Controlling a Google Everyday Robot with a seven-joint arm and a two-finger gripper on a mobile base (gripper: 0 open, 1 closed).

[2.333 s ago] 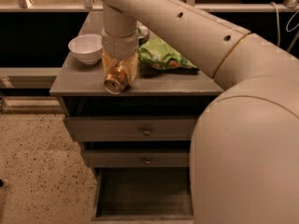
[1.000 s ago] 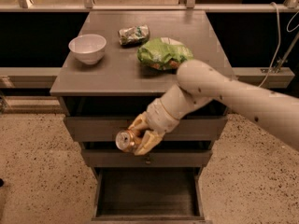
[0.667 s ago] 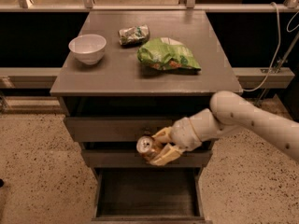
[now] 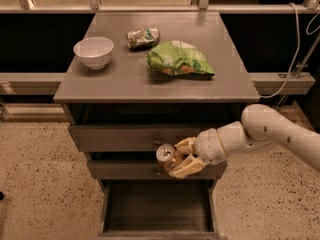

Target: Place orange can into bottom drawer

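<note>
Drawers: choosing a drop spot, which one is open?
The bottom drawer, pulled out, dark inside showing; the top drawer and middle drawer are shut. The gripper holds the orange can before the middle one.

A smooth, cream hand point(image 4: 181, 159) with pale yellowish fingers clasps the orange can point(image 4: 166, 156), its metal body golden and shiny, its top silvery, in front of the desk point(image 4: 125, 79), level with the desk's middle drawer front. The desk is grey wood with a matt top; its open bottom drawer point(image 4: 157, 206) shows dark, dull plank sides. On the desk sit a glossy white bowl point(image 4: 93, 52), a crinkled silver-green foil packet point(image 4: 143, 37) and a crumpled, shiny green chip bag point(image 4: 180, 60). The floor point(image 4: 40, 184) around the desk is speckled stone.
</note>
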